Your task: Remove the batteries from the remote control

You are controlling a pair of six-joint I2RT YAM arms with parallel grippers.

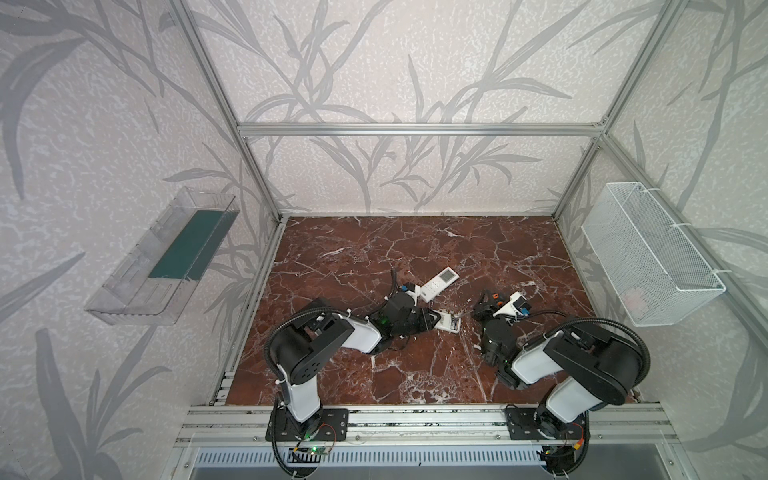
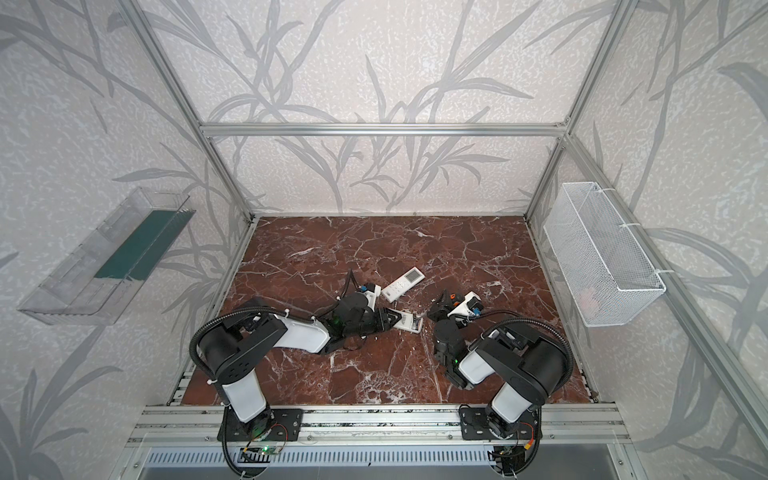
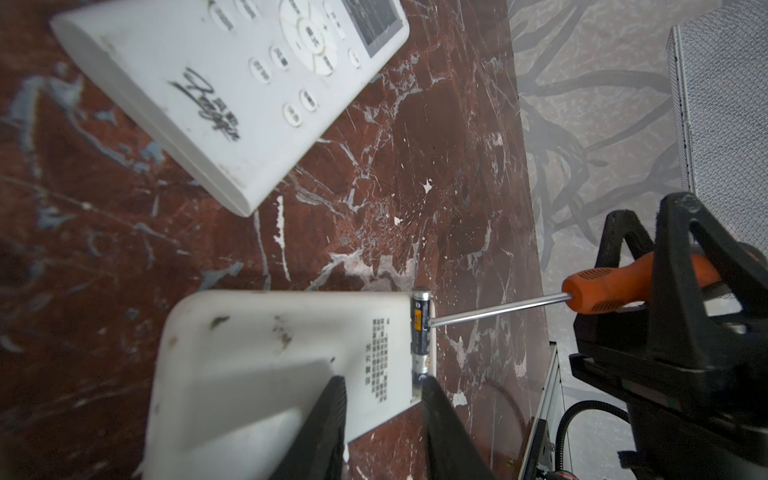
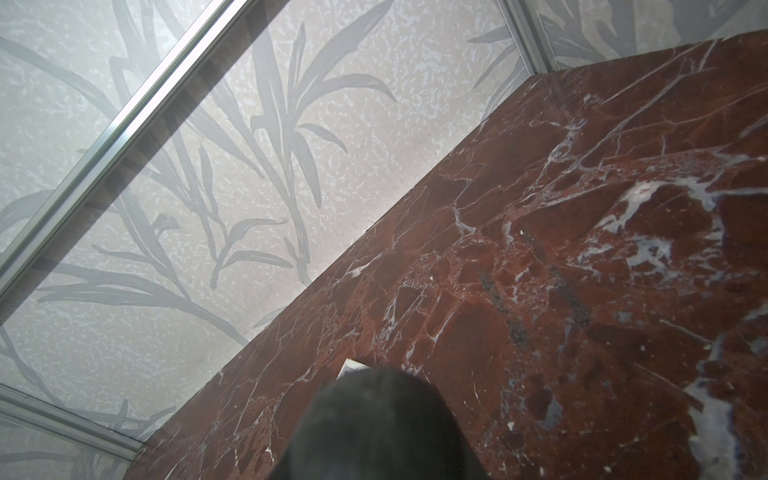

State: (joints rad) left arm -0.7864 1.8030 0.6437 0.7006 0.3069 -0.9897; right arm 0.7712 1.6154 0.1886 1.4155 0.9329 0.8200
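My left gripper (image 3: 384, 411) is part open at a white remote control (image 3: 270, 353) that lies back-up on the marble table (image 1: 415, 365). At the remote's open edge a dark battery (image 3: 420, 332) with a yellow band sits in its slot. My right gripper (image 1: 485, 302) is shut on an orange-handled screwdriver (image 3: 615, 286); the metal shaft reaches to the battery's side. In both top views that remote (image 2: 409, 322) lies between the two grippers. A dark blur hides the jaws in the right wrist view.
A second white remote (image 1: 438, 282) lies face up just behind the left gripper. A white mesh basket (image 1: 648, 253) hangs on the right wall and a clear plastic tray (image 1: 166, 257) on the left wall. Aluminium frame posts edge the table.
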